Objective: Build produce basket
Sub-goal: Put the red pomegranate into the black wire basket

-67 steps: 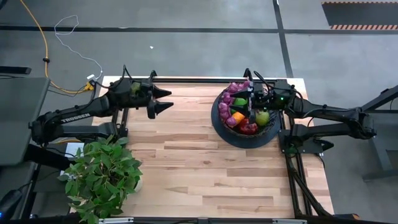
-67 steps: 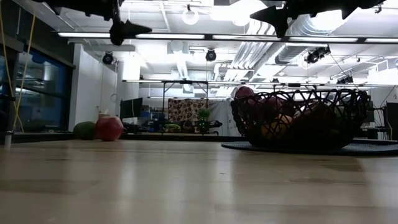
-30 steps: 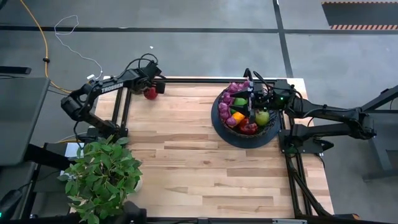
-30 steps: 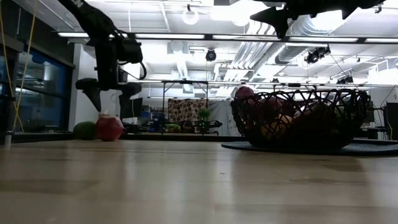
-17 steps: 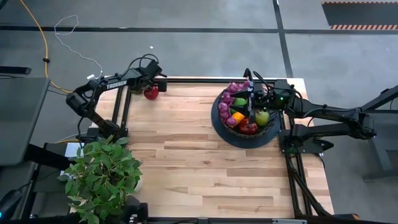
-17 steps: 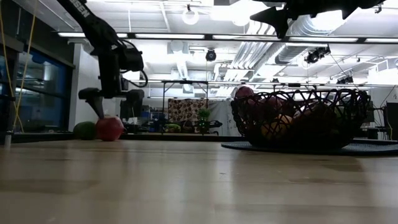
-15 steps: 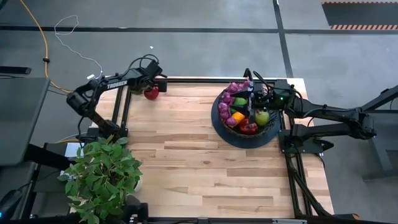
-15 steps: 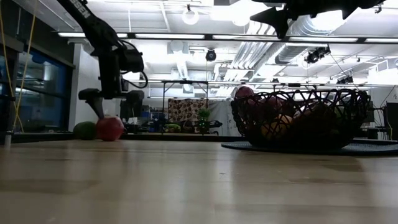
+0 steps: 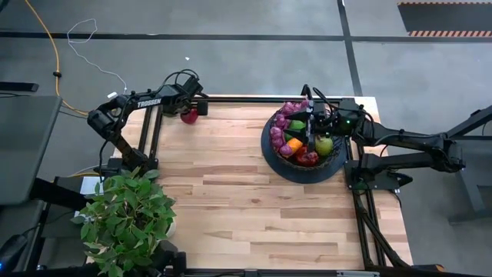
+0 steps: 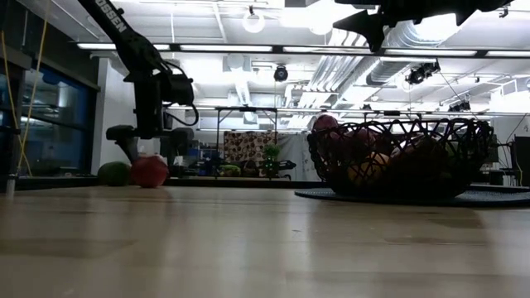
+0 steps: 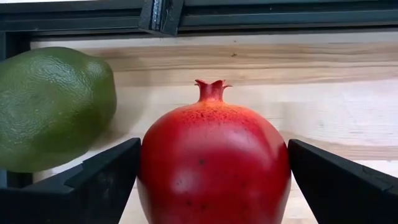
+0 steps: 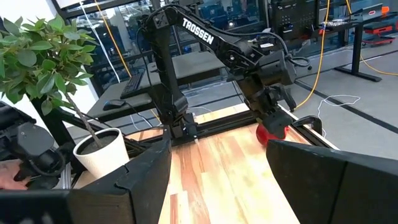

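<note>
Tabletop's far corner — left tool [image 9: 187, 115] straddling pomegranate [image 11: 213, 165].

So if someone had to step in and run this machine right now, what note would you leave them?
Left gripper: jaws open, down at the table's far left corner, one finger on each side of the red pomegranate, not yet closed on it.
Right gripper: jaws open, empty, hovering over the basket.
Done: the wire basket at the far right already holds grapes, an orange, green fruit and red fruit.
Left: close on the pomegranate and carry it to the basket, then fetch the green fruit lying beside it. The potted plant stays put.
</note>
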Controlling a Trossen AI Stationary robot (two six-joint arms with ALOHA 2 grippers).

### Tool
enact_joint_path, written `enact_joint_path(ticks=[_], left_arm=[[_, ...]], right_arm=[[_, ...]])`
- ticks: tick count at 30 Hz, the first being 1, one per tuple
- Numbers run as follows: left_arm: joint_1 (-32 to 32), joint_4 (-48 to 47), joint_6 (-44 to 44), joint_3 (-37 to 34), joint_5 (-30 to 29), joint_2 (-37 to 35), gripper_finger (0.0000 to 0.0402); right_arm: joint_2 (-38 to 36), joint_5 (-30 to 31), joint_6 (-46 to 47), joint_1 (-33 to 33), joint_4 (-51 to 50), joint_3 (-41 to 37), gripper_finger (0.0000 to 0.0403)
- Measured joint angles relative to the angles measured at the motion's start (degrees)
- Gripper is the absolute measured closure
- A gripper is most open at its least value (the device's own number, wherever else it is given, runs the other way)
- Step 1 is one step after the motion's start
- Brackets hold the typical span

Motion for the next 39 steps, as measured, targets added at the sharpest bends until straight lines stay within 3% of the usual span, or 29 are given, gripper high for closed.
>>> enact_joint_path(ticks=[16, 28, 32, 39], left_arm=[[-0.42, -0.68, 0.42, -0.14, 2.2, -0.19, 0.002], [-0.68, -0.35, 0.17, -0.42, 6.94, -6.64, 0.004], [-2.5, 4.07, 1.06, -0.42, 10.51, -11.69, 0.0041], [-10.58, 20.06, 4.11, -0.35, 19.16, -23.94, 0.0041]], right_arm=[[0.0, -0.04, 0.24, 0.0, 0.0, 0.0, 0.0148], [0.02, -0.04, 0.44, 0.0, 0.0, 0.0, 0.0148], [0.02, -0.06, 0.45, 0.0, 0.02, 0.0, 0.0148], [0.02, -0.13, 3.71, 0.04, 2.82, 0.0, 0.0148]])
